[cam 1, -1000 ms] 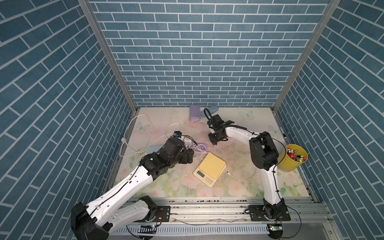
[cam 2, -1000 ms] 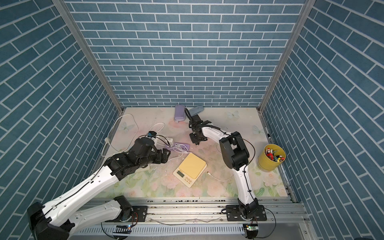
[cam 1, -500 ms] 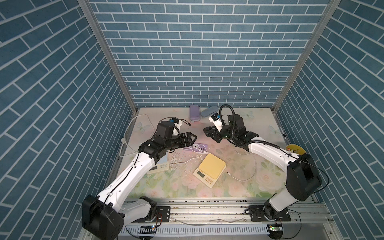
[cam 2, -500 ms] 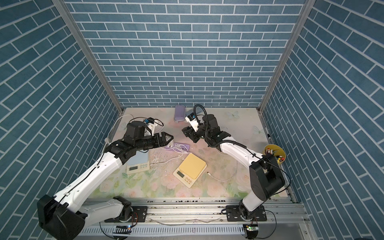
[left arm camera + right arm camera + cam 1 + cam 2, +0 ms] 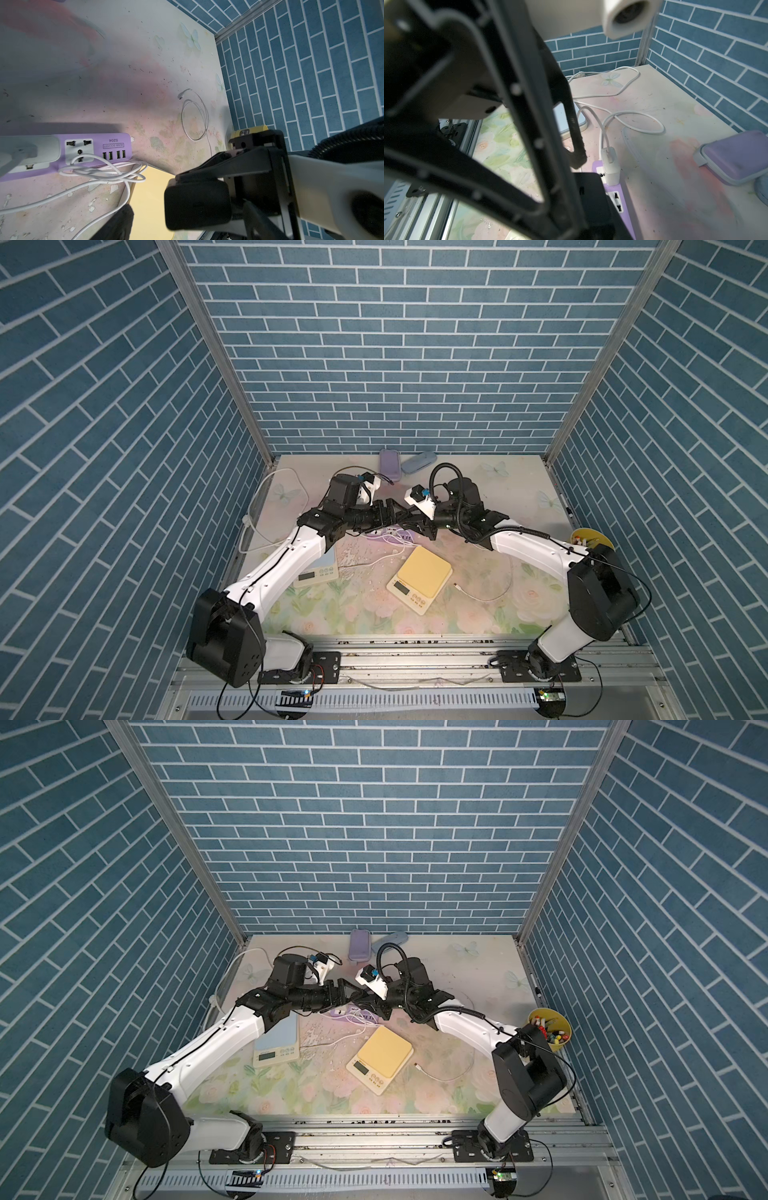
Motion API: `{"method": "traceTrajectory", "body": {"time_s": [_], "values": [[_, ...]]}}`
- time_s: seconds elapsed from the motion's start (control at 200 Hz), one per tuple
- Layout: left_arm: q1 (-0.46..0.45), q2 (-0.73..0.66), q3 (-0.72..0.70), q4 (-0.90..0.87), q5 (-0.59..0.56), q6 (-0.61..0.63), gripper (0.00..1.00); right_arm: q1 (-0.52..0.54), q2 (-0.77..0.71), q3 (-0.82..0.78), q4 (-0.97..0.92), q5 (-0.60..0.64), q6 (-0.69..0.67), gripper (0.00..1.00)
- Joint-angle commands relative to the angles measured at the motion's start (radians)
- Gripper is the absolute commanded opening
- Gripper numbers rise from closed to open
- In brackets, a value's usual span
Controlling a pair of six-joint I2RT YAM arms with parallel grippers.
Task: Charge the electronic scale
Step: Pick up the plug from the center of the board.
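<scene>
- Hovering over the middle of the flower-printed table point(image 5: 523, 485), the left gripper point(image 5: 395, 512) has its jaws spread wide, with a black block between them.
- Facing it almost tip to tip is the right gripper point(image 5: 420, 526). Its jaws are closed on the black block.
- Both grippers hang high above a purple power strip point(image 5: 124, 145). The strip has a row of four USB ports, and a white adapter point(image 5: 610, 166) is plugged in near one end.
- A tangle of thin white cable point(image 5: 99, 173) lies along the strip's edge and trails off across the table.
- The yellow scale point(image 5: 419, 578) lies flat near the strip, on the robot's side of it. Its display and buttons face the front rail.
- A second white cable point(image 5: 457, 585) lies loose just to the right of the yellow scale. Its free plug end is close to the scale but does not touch it.
- A blue scale point(image 5: 278, 1038) rests further left, partly hidden under the left arm.
- By the back wall lie a lilac case point(image 5: 390, 464) and a grey-blue oval object point(image 5: 417, 462).
- A yellow cup point(image 5: 557, 1044) holding pens stands at the table's right edge.
</scene>
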Motion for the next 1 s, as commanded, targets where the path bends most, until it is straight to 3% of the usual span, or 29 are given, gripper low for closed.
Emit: {"method": "traceTrajectory", "body": {"time_s": [0.0,0.27,0.41,0.495,0.575,0.69,0.815,0.995], "values": [[-0.003,0.02,0.028,0.019,0.049,-0.002,0.85,0.007,-0.01,0.031,-0.017,-0.031,-0.12,0.03],[-0.006,0.069,0.021,0.038,0.099,-0.04,0.7,0.014,-0.006,0.047,-0.039,-0.008,-0.161,0.03],[-0.009,0.083,0.032,0.031,0.116,-0.036,0.54,0.015,-0.015,0.041,-0.049,-0.002,-0.172,0.06],[-0.008,0.085,0.049,0.004,0.098,-0.016,0.4,0.013,-0.027,0.032,-0.055,0.015,-0.171,0.26],[-0.01,0.088,0.079,-0.034,0.067,0.007,0.35,0.013,-0.045,0.021,-0.063,0.042,-0.162,0.48],[-0.011,0.112,0.141,-0.096,0.023,0.044,0.33,0.012,-0.086,-0.009,-0.066,0.094,-0.144,0.57],[-0.024,0.158,0.242,-0.216,-0.086,0.123,0.29,0.011,-0.161,-0.056,-0.09,0.192,-0.121,0.61],[-0.111,0.288,0.447,-0.452,-0.443,0.276,0.29,-0.004,-0.275,-0.154,-0.16,0.384,-0.023,0.61]]}}
